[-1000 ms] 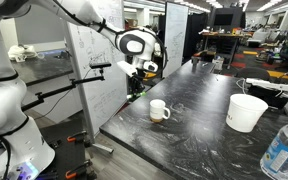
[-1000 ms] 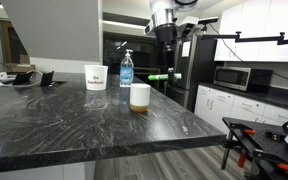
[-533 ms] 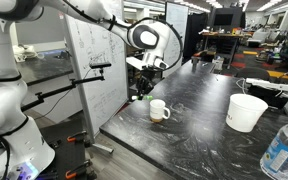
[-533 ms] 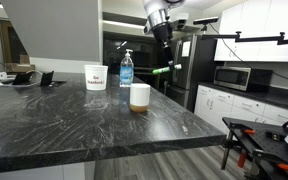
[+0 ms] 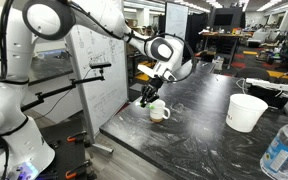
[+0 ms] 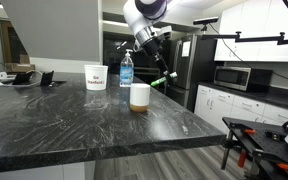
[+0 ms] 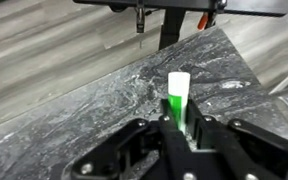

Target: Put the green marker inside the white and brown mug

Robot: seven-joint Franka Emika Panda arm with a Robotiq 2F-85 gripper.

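One green marker [image 7: 177,92] pinched in end effector [image 7: 181,124], nr white and brown mug [image 6: 140,96].

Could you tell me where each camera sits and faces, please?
Exterior view: beside the robot base, along the dark marbled counter; base and arm show.
Exterior view: low at counter level, facing a steel microwave; forearm shows.
Wrist view: behind the end effector, down the slim green marker toward the counter edge.
Both exterior views share the white and brown mug.
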